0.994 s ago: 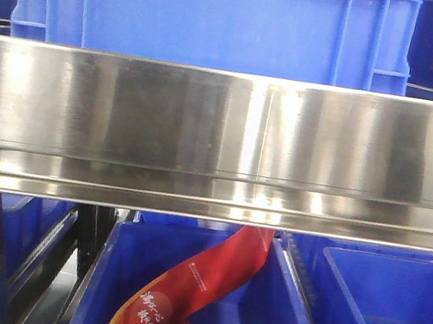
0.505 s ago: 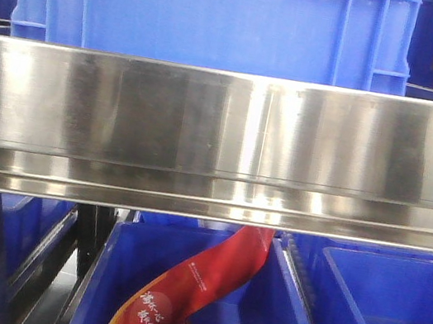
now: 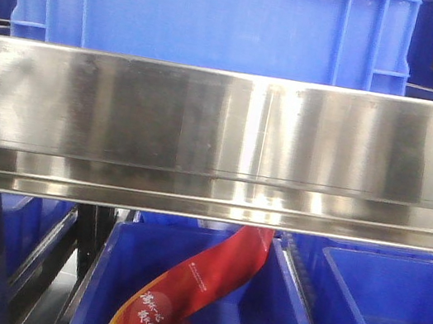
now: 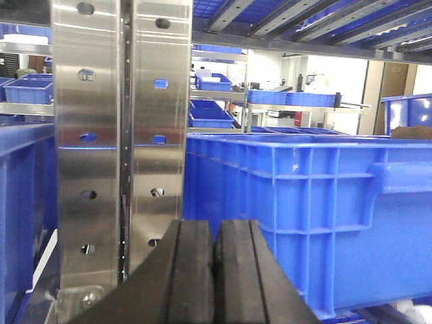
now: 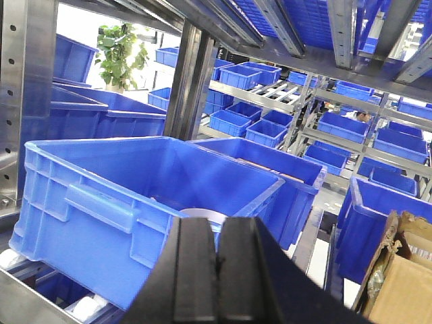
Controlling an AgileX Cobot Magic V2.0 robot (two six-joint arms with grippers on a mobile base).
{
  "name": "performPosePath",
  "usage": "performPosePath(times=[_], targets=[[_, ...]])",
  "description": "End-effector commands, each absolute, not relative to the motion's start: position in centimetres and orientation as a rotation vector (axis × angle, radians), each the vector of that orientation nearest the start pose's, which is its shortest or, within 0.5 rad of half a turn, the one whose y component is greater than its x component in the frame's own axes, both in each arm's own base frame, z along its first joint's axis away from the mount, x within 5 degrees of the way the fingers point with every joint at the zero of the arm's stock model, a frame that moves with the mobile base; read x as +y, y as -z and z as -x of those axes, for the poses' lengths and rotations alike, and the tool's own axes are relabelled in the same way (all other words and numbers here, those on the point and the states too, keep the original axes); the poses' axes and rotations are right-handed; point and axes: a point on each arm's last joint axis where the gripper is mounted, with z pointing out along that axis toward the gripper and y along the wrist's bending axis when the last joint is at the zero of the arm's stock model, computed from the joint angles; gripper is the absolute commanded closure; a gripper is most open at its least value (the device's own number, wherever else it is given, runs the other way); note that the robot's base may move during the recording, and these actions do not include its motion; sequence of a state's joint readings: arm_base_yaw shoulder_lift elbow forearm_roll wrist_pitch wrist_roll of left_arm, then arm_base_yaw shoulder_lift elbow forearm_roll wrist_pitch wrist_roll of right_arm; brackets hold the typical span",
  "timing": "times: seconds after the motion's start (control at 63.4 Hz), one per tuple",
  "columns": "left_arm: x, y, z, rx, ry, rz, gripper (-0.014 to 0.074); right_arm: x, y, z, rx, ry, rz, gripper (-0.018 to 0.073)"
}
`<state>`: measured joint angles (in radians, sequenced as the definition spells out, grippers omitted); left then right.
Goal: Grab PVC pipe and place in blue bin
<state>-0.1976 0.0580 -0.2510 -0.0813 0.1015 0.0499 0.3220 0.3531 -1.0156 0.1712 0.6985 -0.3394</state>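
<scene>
In the right wrist view my right gripper (image 5: pixel 217 226) is shut with nothing between its black fingers, and it hovers at the near rim of a large open blue bin (image 5: pixel 101 202). Just past the fingertips, inside that bin, shows a pale grey rounded piece (image 5: pixel 201 214). It looks like the end of the PVC pipe, and the fingers hide most of it. In the left wrist view my left gripper (image 4: pixel 215 229) is shut and empty, facing a steel upright (image 4: pixel 115 135) with a blue bin (image 4: pixel 304 202) to its right. Neither gripper shows in the front view.
A steel shelf beam (image 3: pixel 219 146) crosses the front view, with a big blue bin (image 3: pixel 210 10) above it. Below it stand blue bins, one holding a red package (image 3: pixel 193 292). More blue bins fill racks behind, and a cardboard box (image 5: pixel 398 270) sits at the right.
Only the dark reflections on the left of the steel beam have shifted a little. Nothing else in the front view has moved.
</scene>
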Motion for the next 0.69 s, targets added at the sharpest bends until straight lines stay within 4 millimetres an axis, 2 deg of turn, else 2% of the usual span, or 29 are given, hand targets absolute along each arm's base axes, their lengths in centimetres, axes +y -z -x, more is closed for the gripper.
performPosePath(times=[0.0,0.679], targets=[[-0.9,-28.2,-4.3,1.380,0.198,-0.112,0.0707,1.1,-44.9,-0.3,1.427,-0.169,0.474,0.0721],[-1.0,-24.4,-4.8,1.447,0.187,-0.121,0.0707,1.1,-44.9,-0.3,1.427,-0.169,0.474,0.0721]])
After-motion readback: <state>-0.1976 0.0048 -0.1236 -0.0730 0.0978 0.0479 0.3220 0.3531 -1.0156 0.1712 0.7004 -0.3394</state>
